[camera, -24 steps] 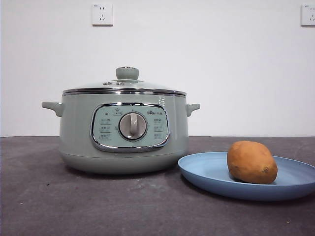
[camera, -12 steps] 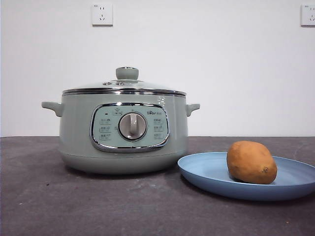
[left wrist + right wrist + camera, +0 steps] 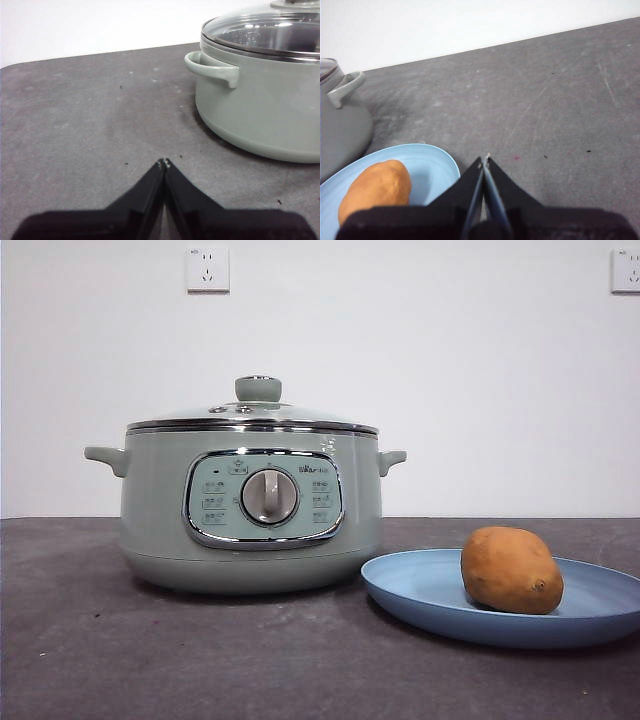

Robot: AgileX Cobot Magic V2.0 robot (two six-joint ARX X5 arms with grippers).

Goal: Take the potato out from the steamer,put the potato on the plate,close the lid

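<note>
Idling left gripper [image 3: 164,162], jaws together, empty

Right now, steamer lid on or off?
On. The lid sits level on the steamer; its chrome rim meets the pot's top all round.

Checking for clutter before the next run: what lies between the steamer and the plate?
Nothing: only a narrow strip of bare dark table separates the steamer from the plate, seen in the front view.
</note>
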